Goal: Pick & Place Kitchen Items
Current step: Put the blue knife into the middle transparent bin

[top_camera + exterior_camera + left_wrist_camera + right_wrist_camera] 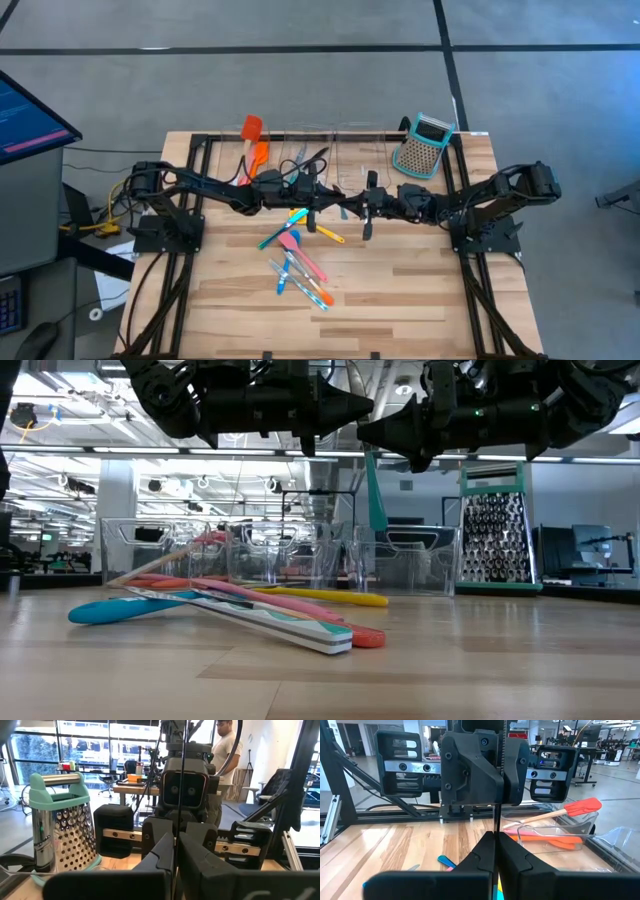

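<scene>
Utensils (298, 262) scattered on wooden table (420, 290), both hands closed, empty, person (226, 750) behind

Both arms reach in toward table centre, raised above the surface, wrists roughly level, facing each other. Left gripper (338, 200) comes in from the left, fingers (165, 857) pressed together w/ a thin dark vertical strip pinched between them. Right gripper (352, 203) comes in from the right, just beside the left one, fingers (487, 852) also closed, tips nearly meeting at the middle.
</scene>
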Motion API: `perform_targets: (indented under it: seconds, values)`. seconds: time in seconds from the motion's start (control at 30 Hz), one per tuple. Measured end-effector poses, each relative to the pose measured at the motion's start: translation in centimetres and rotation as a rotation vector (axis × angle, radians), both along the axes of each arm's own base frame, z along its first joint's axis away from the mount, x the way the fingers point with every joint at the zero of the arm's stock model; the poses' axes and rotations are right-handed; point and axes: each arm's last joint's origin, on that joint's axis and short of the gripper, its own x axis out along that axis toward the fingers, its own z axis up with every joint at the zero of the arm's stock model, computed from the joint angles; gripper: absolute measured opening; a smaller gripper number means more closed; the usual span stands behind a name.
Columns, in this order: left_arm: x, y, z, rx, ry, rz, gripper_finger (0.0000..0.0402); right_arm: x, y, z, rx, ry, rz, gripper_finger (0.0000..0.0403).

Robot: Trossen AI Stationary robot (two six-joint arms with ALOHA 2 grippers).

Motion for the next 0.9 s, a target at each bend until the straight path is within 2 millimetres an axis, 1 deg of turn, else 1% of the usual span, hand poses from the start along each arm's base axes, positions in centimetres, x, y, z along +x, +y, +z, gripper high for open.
perform_targets:
  seconds: [0.27,0.5,0.73,0.83,0.9]
  values:
    - [0.00,0.01,-0.01,-0.002,0.001,0.003,0.0001,0.00,-0.01,0.00,0.000,0.000,-0.002,0.0003]
    - [0.00,0.05,-0.08,-0.008,0.007,0.008,0.0001,0.00,-0.04,0.04,-0.005,-0.003,-0.006,0.0030]
    - [-0.01,0.05,-0.12,-0.008,0.011,0.007,0.0001,0.02,-0.04,0.08,-0.004,-0.004,-0.006,0.0075]
    - [-0.01,0.04,-0.09,-0.007,0.008,0.006,0.0001,0.02,-0.04,0.08,-0.004,-0.004,-0.006,0.0107]
    - [-0.03,0.08,-0.05,-0.006,0.007,0.008,0.0001,0.02,-0.04,0.04,-0.004,0.000,-0.006,0.0136]
